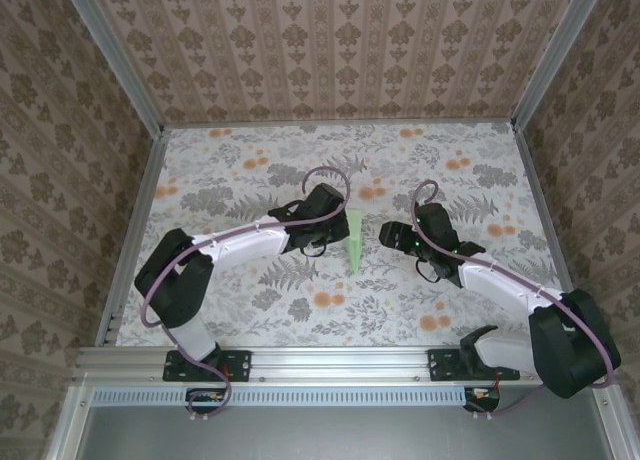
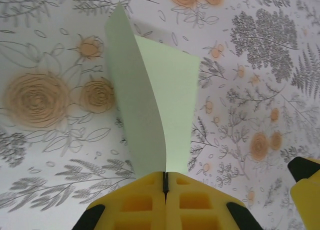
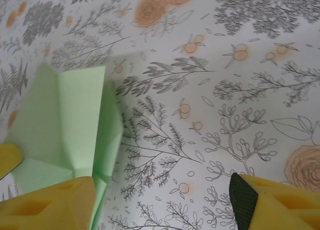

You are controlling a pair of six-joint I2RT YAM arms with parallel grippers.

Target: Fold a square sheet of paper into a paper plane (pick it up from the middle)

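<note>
The left gripper (image 2: 165, 184) has its two yellow fingers (image 2: 135, 202) pressed tight together, clenched on the lower edge of the slim, pointed, pale green paper plane (image 2: 165, 105). From that pinch the paper rises in two flaps that spread apart, one curling to the left of the other.

The right gripper (image 3: 164, 186) is released. Its two yellow fingers (image 3: 50, 202) stand well apart, with bare table between them. The plane (image 3: 65, 120) lies just beside the finger on the left of the right wrist view, and whether they touch cannot be told. Several straight creases show in the paper there.

From above, the paper plane (image 1: 355, 242) is a narrow green dart between the left gripper (image 1: 338, 232) and the right gripper (image 1: 388, 235). It is near the middle of the table with the flower-printed cover (image 1: 250, 170), its point turned toward the arm bases.

There is one piece of paper, and there are two arms, each with one gripper.
</note>
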